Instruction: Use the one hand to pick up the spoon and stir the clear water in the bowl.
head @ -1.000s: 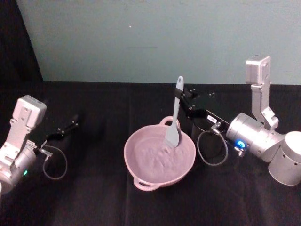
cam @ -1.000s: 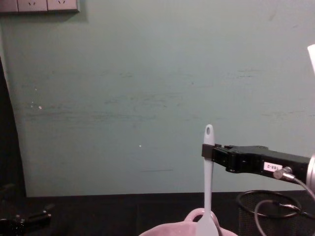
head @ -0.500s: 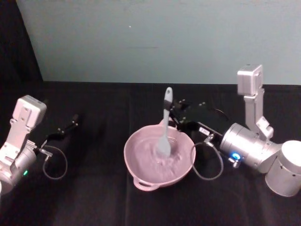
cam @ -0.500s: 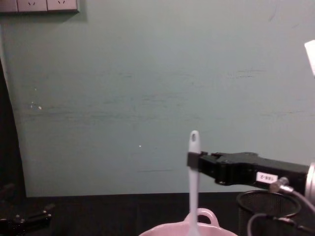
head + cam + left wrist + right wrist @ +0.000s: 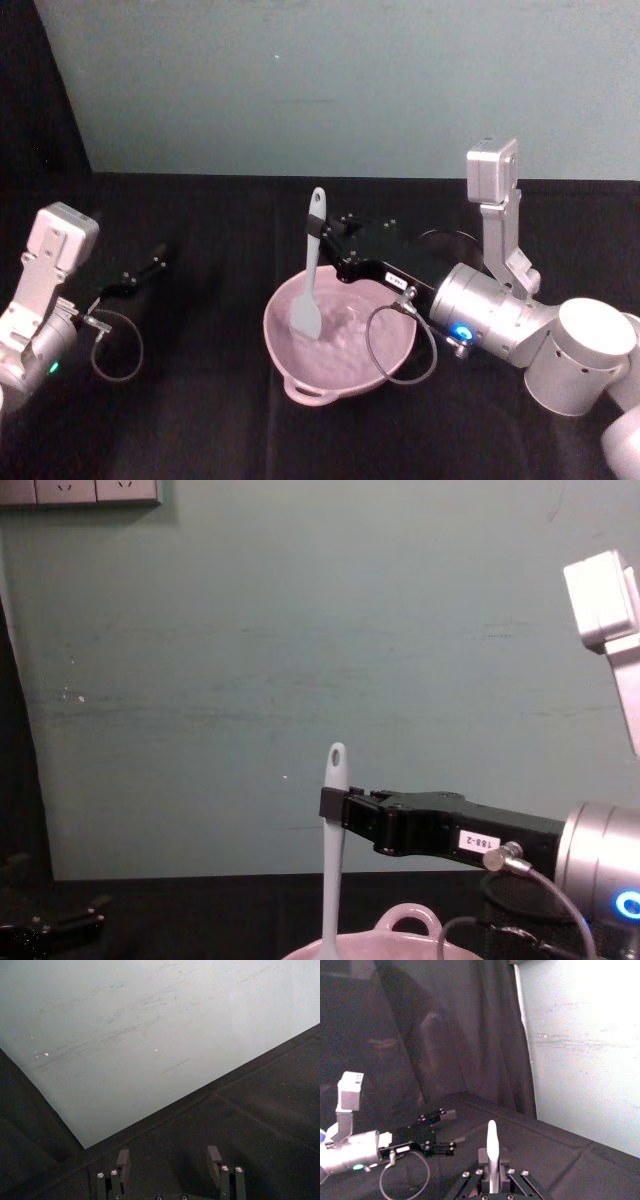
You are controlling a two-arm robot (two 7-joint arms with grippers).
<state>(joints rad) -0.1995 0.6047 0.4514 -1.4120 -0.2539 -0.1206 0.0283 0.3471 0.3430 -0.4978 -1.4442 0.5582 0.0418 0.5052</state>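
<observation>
The pale pink bowl (image 5: 272, 340) sits at the middle of the black table, holding clear water; the chest view catches its loop handle on the bowl (image 5: 405, 918). The white spoon (image 5: 311, 260) stands nearly upright with its blade in the water at the bowl's left side. My right gripper (image 5: 325, 230) reaches over the bowl from the right and is shut on the spoon's handle just below the tip hole. From the chest, the spoon (image 5: 332, 860) rises from the bowl, clamped by the right gripper (image 5: 330, 805). The right wrist view has the spoon (image 5: 491, 1152) between the fingers. My left gripper (image 5: 155, 262) is parked at the far left, open.
A black wire-mesh cup (image 5: 447, 242) stands behind my right arm, partly hidden. A pale green wall (image 5: 320, 80) closes the table's back. The left gripper (image 5: 168, 1157) hovers open above bare black cloth. Cables loop from both wrists.
My right gripper has swept leftward across the bowl with the spoon, carrying the blade from the bowl's right part to its left part. The left arm has not moved.
</observation>
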